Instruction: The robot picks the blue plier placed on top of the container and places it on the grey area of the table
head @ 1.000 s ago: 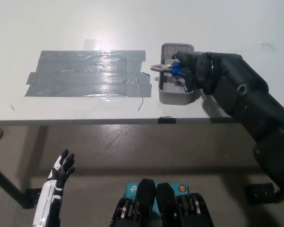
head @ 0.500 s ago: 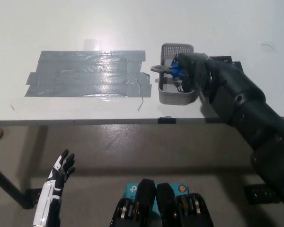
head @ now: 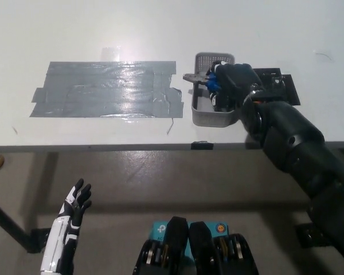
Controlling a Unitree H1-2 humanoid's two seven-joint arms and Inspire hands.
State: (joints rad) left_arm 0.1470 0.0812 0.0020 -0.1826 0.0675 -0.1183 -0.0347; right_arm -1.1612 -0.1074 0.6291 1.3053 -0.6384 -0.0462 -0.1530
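Over the grey container [head: 213, 114] on the white bench [head: 160, 28], the black right robot hand [head: 235, 83] gripped the blue plier [head: 202, 80], its metal nose pointing toward the grey area [head: 106, 89]. Below the bench edge, the white left robot hand [head: 74, 205] hung open, holding nothing.

My right arm [head: 298, 149] bulky, matte black, rounded segments, black right hand [head: 232, 80], slim white left hand [head: 74, 209] with black fingers.

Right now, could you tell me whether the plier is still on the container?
Yes: the blue plier lies across the container rim, the right hand closed over its handles.
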